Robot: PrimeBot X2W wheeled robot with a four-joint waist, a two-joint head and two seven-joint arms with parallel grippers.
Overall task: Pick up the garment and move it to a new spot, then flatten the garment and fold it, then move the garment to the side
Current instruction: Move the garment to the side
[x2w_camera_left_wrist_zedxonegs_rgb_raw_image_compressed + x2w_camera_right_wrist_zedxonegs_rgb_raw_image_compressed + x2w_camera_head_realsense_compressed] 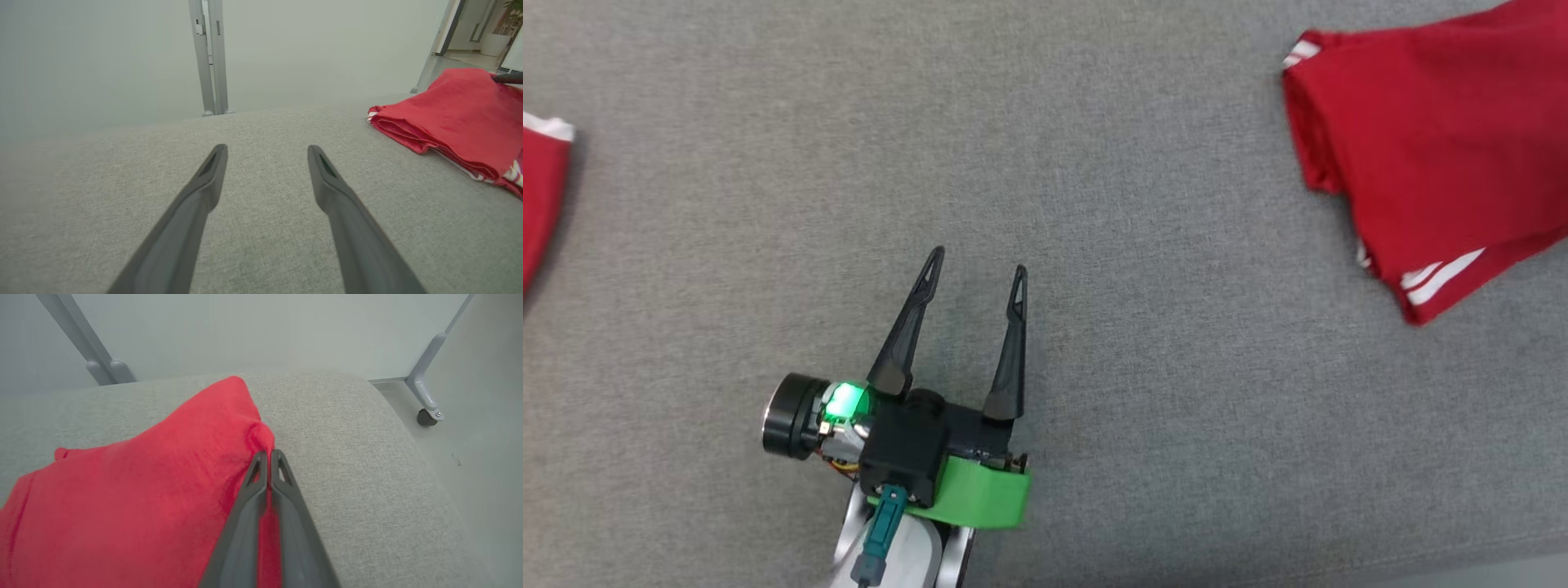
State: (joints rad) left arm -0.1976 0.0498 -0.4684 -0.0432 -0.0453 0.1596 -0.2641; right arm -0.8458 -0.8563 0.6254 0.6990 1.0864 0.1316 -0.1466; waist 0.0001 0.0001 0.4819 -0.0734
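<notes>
One red garment with white stripes lies folded in layers at the far right of the grey upholstered surface. In the head view it runs off the top and right borders. Its near corner shows two white stripes, and its left edge is a thick rounded fold.

From the left wrist view the garment rests flat, with stacked layers along its near side and a white-trimmed corner pointing left. In the right wrist view the garment covers the left half of the surface. The right gripper has its two dark fingers pressed together on a puckered bit of the fabric's right edge, pinching it. To the right of that edge is a strip of bare grey fabric. It ends at the surface's rounded side, and past that are pale floor and a grey frame leg on a caster.

The left gripper is well apart from the garment and hovers over bare upholstery. Its jaws are spread wide with nothing between them, as the left wrist view also shows. Wide open grey fabric lies all around it. A second piece of red cloth with a white band sits at the left border of the head view. Beyond the surface's far edge stand grey upright posts.
</notes>
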